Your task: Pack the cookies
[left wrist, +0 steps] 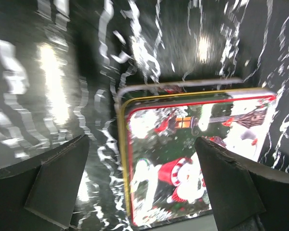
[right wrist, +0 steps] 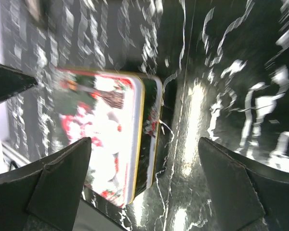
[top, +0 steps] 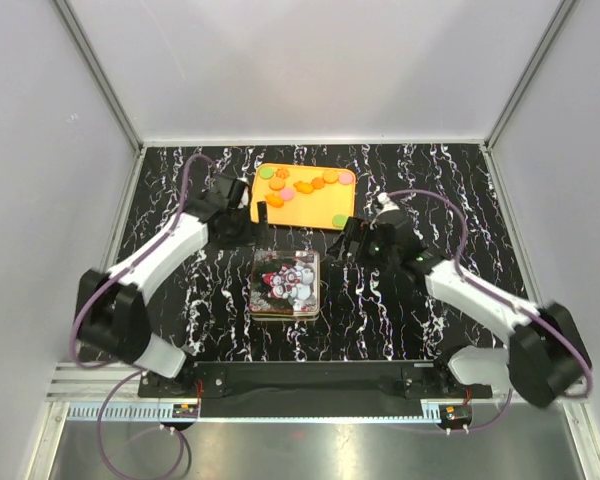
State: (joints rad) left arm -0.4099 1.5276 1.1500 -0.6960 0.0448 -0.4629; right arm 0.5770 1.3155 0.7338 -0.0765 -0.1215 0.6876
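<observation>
Several small cookies [top: 302, 187], orange, pink and green, lie on an orange tray [top: 300, 212] at the back middle. A square tin [top: 286, 284] with a Christmas picture on its lid sits shut in the middle of the table; it also shows in the left wrist view [left wrist: 192, 159] and in the right wrist view [right wrist: 106, 130]. My left gripper [top: 242, 232] is open and empty, above the table just left of the tin's far corner. My right gripper [top: 348, 240] is open and empty, to the right of the tin's far corner.
The table [top: 400, 300] is black marble with white veins, walled in by grey panels. A metal rail [top: 310, 385] runs along the near edge by the arm bases. Both wrist views are blurred.
</observation>
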